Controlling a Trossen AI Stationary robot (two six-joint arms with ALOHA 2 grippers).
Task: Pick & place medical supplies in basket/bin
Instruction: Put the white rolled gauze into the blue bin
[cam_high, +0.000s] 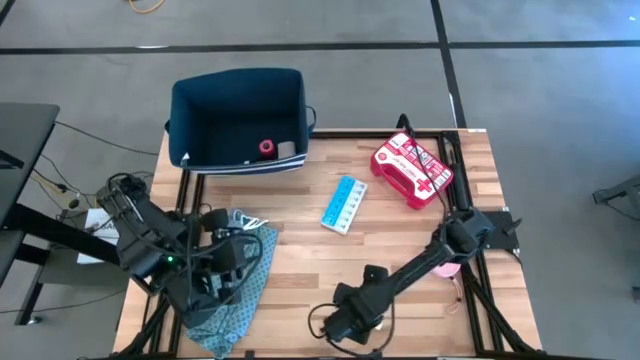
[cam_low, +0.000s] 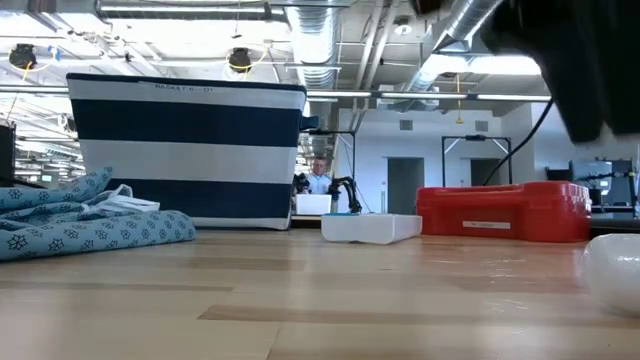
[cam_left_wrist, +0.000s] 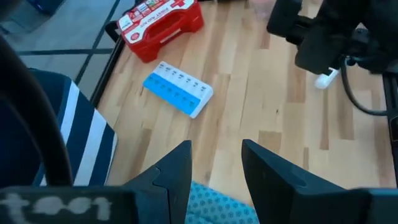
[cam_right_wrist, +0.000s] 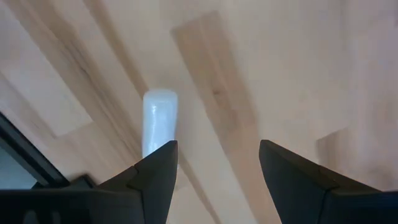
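Note:
The navy bin (cam_high: 238, 120) stands at the table's far left edge; a small red-capped bottle (cam_high: 266, 148) rests on its floor. The light blue pill box (cam_high: 344, 203) lies flat mid-table and the red first-aid case (cam_high: 411, 170) lies flat at the far right. A pink rounded thing (cam_high: 447, 268) shows under the right arm. My left gripper (cam_left_wrist: 214, 168) is open over the teal cloth (cam_high: 235, 285) and faces the pill box (cam_left_wrist: 178, 93). My right gripper (cam_right_wrist: 217, 180) is open and empty near the front edge (cam_high: 335, 328), above bare wood. A pale cylinder (cam_right_wrist: 160, 121) lies just ahead of one finger.
The teal cloth is bunched at the near left, under my left arm. In the low view a white rounded thing (cam_low: 612, 272) sits at the near right. Bare wood lies between the pill box and the front edge. Cables run along the table's right side.

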